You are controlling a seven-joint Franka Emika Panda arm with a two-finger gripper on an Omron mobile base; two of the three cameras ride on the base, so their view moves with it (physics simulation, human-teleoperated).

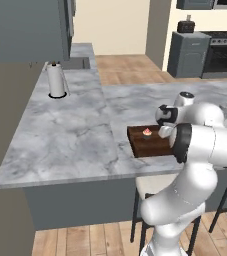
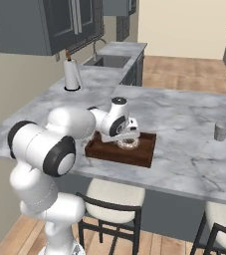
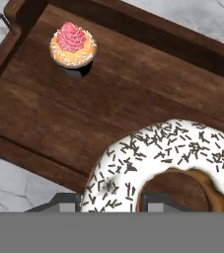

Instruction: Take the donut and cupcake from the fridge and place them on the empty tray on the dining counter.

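The robot's gripper (image 2: 128, 141) is closed tight on the round donut with white icing and dark sprinkles (image 3: 168, 168), holding it low over the dark brown wooden tray (image 3: 108, 94). The tiny cupcake with pink frosting (image 3: 73, 44) stands in the tray, apart from the donut. The tray sits on the grey-white marble dining counter (image 1: 70, 130).

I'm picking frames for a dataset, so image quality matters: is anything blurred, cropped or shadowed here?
Hand view: donut cropped at the edge, cupcake sharp, small shadow beneath. Left base view: the arm hides part of the tray. Right base view: flat, glare-free light.
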